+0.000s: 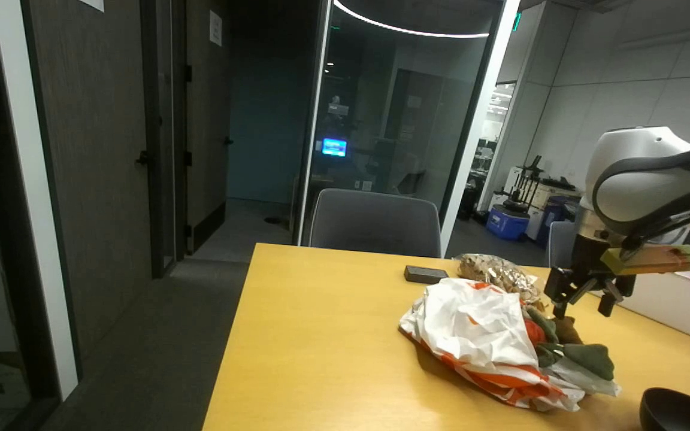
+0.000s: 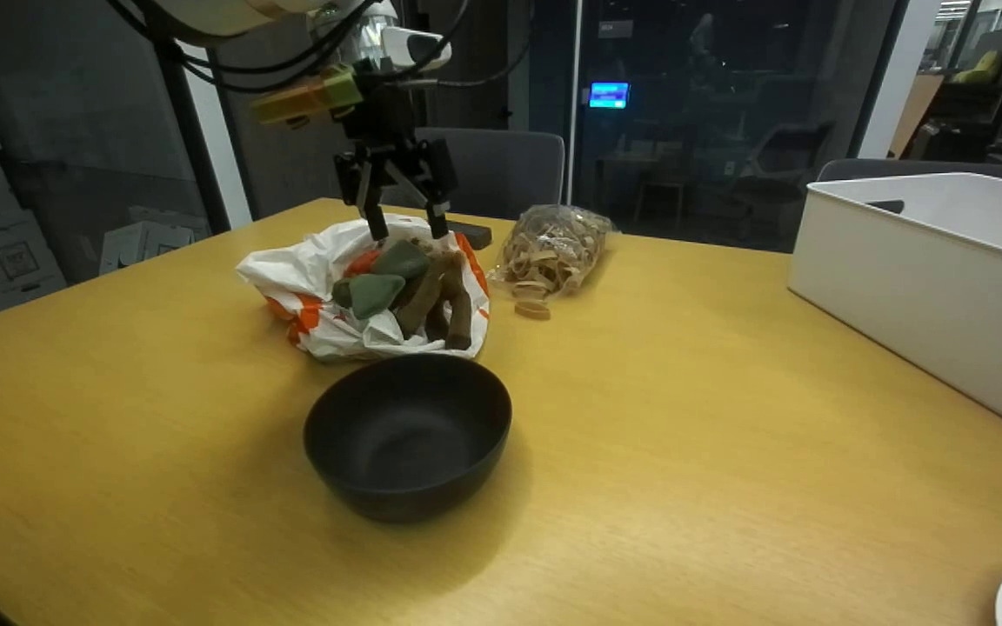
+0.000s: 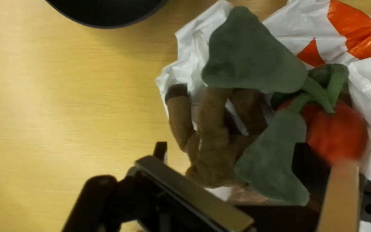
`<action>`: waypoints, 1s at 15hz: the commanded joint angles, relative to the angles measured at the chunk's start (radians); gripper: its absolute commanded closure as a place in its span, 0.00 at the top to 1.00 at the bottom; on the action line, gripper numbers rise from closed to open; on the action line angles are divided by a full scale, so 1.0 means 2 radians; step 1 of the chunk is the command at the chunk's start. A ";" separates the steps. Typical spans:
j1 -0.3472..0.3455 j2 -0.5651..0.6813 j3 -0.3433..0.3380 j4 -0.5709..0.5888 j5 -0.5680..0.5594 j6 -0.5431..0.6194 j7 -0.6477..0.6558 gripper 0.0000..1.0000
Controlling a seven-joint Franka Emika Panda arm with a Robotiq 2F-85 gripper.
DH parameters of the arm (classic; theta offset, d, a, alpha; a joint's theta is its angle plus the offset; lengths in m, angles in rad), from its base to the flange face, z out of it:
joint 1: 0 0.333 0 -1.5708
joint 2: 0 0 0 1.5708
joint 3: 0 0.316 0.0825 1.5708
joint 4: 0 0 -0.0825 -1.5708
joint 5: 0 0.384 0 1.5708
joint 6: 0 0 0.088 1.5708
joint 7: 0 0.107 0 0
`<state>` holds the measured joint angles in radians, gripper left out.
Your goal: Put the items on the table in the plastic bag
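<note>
So, caught the Robotiq gripper (image 2: 408,229) hanging just above the mouth of the white-and-orange plastic bag (image 1: 471,326), with fingers (image 3: 311,164) parted wide. Looked straight down in the wrist view and, there in the bag's mouth, picked out grey-green plush leaves (image 3: 253,58), a red plush ball (image 3: 337,129) topped with green stems (image 3: 336,82) and a brown plush toy (image 3: 211,158) with stubby limbs, against crumpled white plastic. Couldn't tell how far inside. Found a black bowl (image 2: 405,435) just beside the bag, near its mouth, on the yellow table (image 2: 684,417). Then spotted, close beside the bag, a clear packet of tan rings (image 2: 553,248) and, beyond the bag in both exterior views, a dark block (image 1: 426,275). Well apart from the bag, made out a white bin (image 2: 927,287).
</note>
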<state>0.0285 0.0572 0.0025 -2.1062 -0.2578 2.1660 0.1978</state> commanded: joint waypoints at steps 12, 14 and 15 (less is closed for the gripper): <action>-0.009 0.051 -0.018 0.019 0.079 -0.025 0.216 1.00; -0.008 0.067 -0.023 0.021 0.075 -0.006 0.252 1.00; -0.008 0.074 -0.027 0.023 0.070 -0.005 0.265 1.00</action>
<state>0.0065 0.1579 -0.0308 -2.0954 -0.1222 2.1276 0.6407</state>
